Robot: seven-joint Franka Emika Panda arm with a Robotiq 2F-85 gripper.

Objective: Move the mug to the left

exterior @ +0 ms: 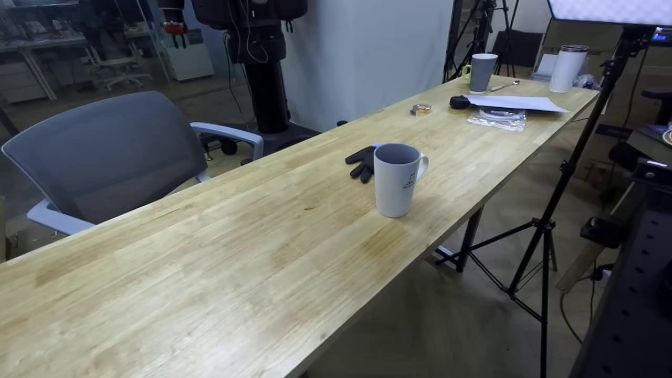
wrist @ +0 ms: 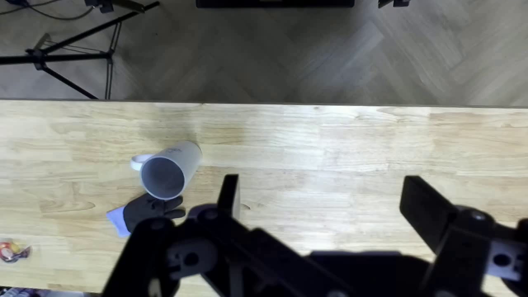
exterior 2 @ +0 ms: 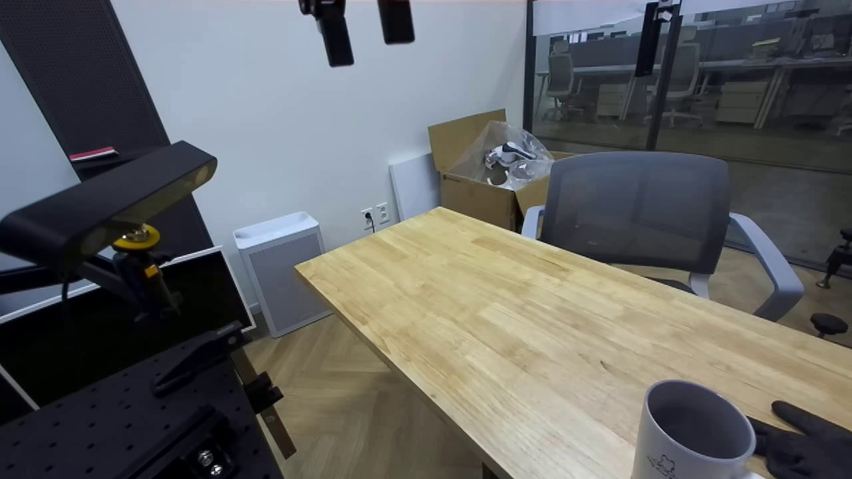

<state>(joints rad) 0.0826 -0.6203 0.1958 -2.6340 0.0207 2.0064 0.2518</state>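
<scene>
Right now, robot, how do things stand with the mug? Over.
End effector open, empty. Mug upright on table, not gripped. Glove close beside it, contact unclear.

The tabletop (exterior: 252,241) is a long slab of pale wood strips. On it a grey-white mug (exterior: 392,184) stands upright near one long edge, and just beside it lies a black glove (wrist: 142,209) with a lavender cuff; whether they touch is unclear. Farther along, in an exterior view, lie a small wrapped item (exterior: 420,109), a black object (exterior: 460,102), white paper (exterior: 517,102), a clear plastic bag (exterior: 497,122) and a spoon (exterior: 504,85); a yellow-handled grey mug (exterior: 482,74) and a white tumbler (exterior: 567,71) stand there too.
</scene>
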